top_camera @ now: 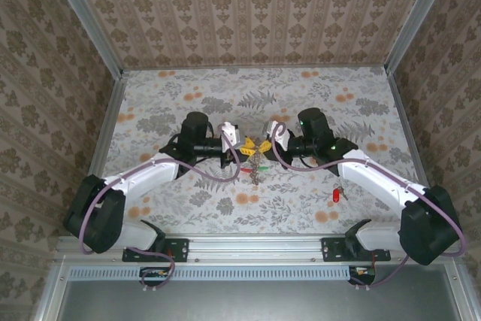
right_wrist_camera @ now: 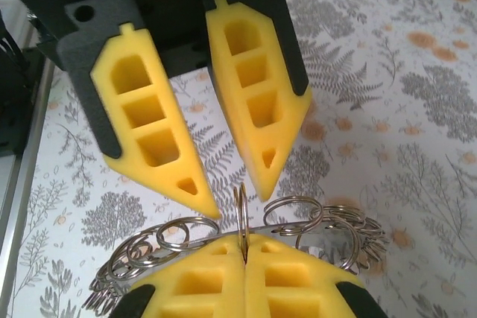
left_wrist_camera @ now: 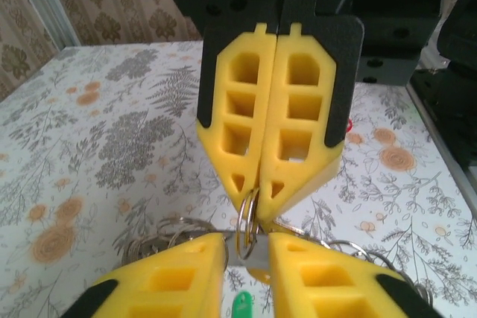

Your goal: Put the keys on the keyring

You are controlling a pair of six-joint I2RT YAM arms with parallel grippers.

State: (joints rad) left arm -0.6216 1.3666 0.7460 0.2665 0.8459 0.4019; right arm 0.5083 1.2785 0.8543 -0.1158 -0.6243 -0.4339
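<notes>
The right claw [right_wrist_camera: 244,247] is fully closed. Its two yellow fingers are pressed together, and between their tips they pinch one thin loop of the keyring [right_wrist_camera: 350,230]. This loop stands upright on its edge. The other silvery loops spread to the left and to the right just behind the fingertips, along the lower part of the right wrist frame.

The left claw [right_wrist_camera: 237,200] faces it from the top of that frame. It is open a little, with a clear gap between its fingers [right_wrist_camera: 257,102]. The upright loop stands just below this gap; if a finger touches it, I cannot tell.

In the left wrist view the left claw [left_wrist_camera: 246,247] is at the bottom edge and the right claw [left_wrist_camera: 257,191] comes down from the top. The pinched loop is between the two claws. More loops of the keyring [left_wrist_camera: 175,229] are seen at the lower left, and a green key [left_wrist_camera: 242,307] is at the bottom edge, just under the gap.

From above, both claws meet tip to tip at the centre of the flowered tabletop [top_camera: 316,95], and the keyring [top_camera: 255,172] hangs below them. A red key [top_camera: 336,195] lies on the tabletop at the lower right, well apart from the claws.
</notes>
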